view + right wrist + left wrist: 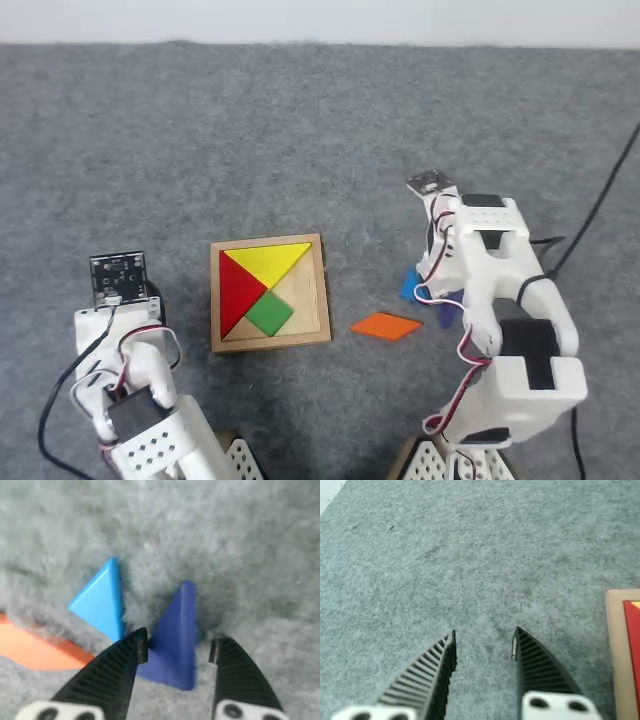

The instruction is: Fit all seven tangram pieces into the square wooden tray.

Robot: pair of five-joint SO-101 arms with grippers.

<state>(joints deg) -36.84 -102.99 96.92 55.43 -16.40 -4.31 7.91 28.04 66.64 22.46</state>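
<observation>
The wooden tray point(308, 300) sits on the grey bench point(300, 130), holding a yellow triangle point(268, 262), a red triangle point(238, 292) and a green square point(270, 313); an orange piece point(386, 325) lies just right of it; beyond that a light blue triangle point(100, 602) and a dark blue triangle point(175, 640) lie close together; the right fingers point(115, 670) stand released either side of the dark blue one; the left fingers point(432, 670) hang released over bare bench left of the tray.

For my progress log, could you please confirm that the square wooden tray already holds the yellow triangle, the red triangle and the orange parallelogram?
Not quite: the square wooden tray holds the yellow triangle, the red triangle and the green square; the high view shows the orange parallelogram lying outside it.
</observation>
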